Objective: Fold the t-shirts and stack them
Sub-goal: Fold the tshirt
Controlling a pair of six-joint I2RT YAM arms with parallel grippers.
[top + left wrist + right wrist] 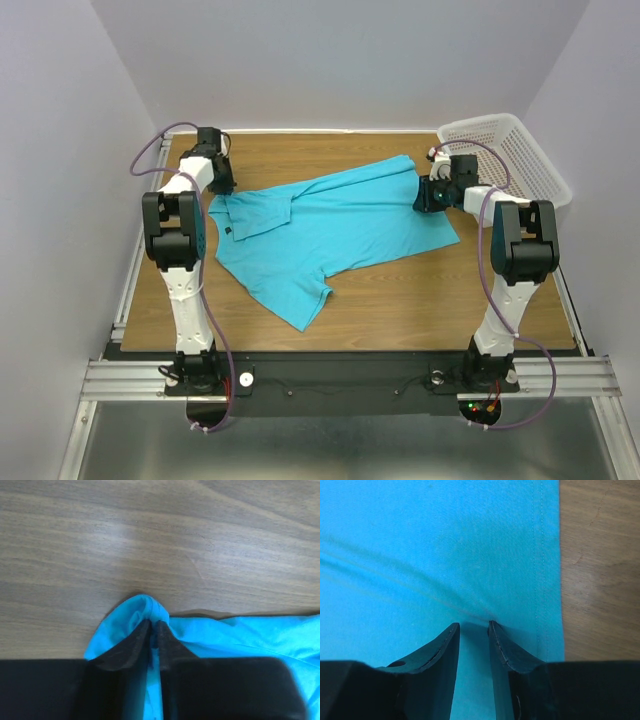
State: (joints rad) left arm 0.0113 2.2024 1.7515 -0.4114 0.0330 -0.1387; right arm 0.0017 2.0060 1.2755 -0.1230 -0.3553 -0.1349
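t-shirt (340,225) is spread flat on the table (420,300). Long axis runs straight away from the white basket (530,150): hem at the basket end, collar at the other. Right gripper (473,626), just beside the basket, has slightly open jaws resting on fabric just inside the hem. Left gripper (154,625), well apart from the basket, is nearly closed on a bunched edge. Only the left end is held, but likely a lift-and-fold along that axis.

We find one turquoise-blue short-sleeved t-shirt (340,225) lying spread and slanted on the wooden table (400,300). Its neck faces left and its stitched hem right, and one sleeve points to the near edge. The fabric is bunched at the left shoulder and creased beside the hem.
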